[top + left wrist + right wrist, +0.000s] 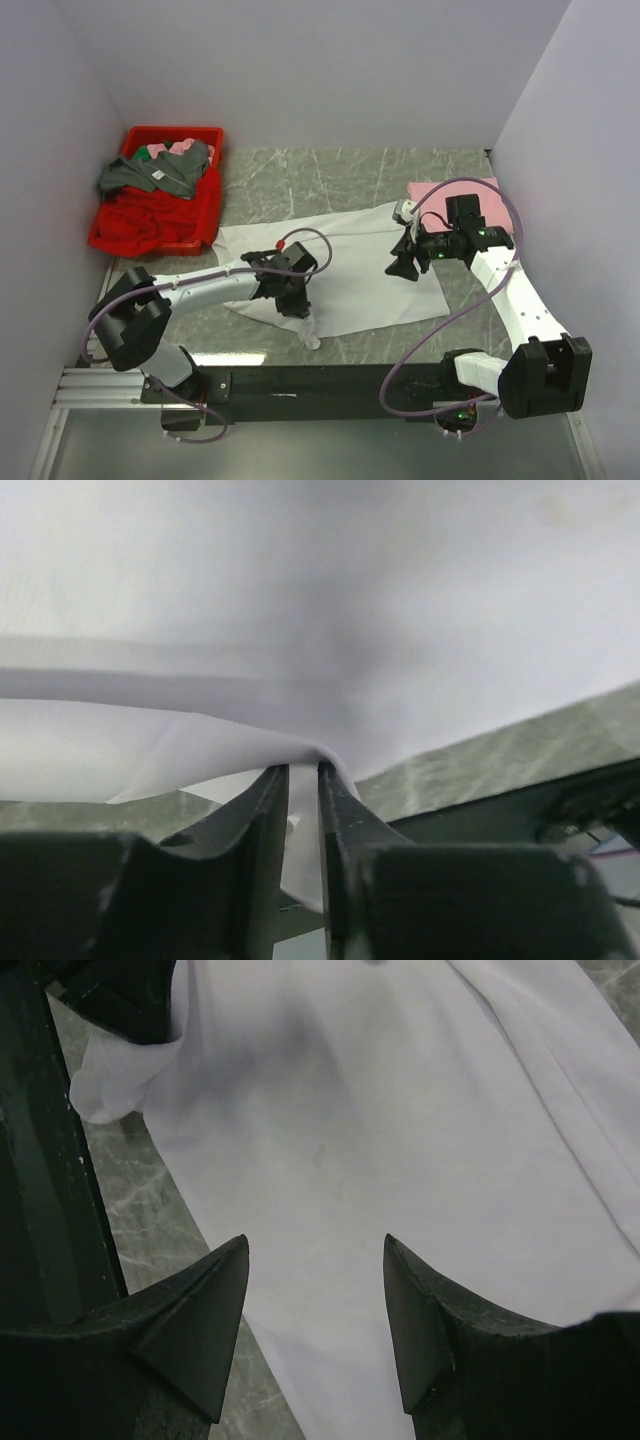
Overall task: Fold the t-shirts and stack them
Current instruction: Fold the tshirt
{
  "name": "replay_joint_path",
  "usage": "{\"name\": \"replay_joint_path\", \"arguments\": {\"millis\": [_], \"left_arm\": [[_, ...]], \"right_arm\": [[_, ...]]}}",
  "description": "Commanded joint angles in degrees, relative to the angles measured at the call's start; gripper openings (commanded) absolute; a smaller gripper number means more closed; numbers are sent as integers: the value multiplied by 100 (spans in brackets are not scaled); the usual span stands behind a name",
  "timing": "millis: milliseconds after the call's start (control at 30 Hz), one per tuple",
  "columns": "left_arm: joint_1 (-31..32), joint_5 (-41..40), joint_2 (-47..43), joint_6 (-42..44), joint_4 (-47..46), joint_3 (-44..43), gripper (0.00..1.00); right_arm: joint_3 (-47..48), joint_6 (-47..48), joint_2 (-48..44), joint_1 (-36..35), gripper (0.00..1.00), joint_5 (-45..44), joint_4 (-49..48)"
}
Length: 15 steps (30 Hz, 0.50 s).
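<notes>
One white t-shirt [300, 630] edge lies pinched in the left hand [303, 772].

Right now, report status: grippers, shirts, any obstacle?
Left gripper pinching near edge of white t-shirt. Right gripper open, above same shirt. Pink t-shirt lies far right. Red bin far left, out of the way.
</notes>
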<state>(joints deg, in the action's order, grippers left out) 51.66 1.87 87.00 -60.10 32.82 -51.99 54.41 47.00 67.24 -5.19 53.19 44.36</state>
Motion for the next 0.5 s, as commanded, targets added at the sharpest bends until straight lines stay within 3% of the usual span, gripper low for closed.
{"name": "replay_joint_path", "arguments": {"millis": [0, 300, 467], "left_arm": [[-33, -168, -17, 778, 66, -758, 25], [-112, -81, 555, 1562, 620, -1630, 35], [-112, 198, -208, 1309, 402, -992, 40]], "right_arm": [[157, 107, -10, 36, 63, 165, 117], [210, 169, 61, 80, 63, 157, 231], [201, 274, 61, 97, 63, 122, 319]]}}
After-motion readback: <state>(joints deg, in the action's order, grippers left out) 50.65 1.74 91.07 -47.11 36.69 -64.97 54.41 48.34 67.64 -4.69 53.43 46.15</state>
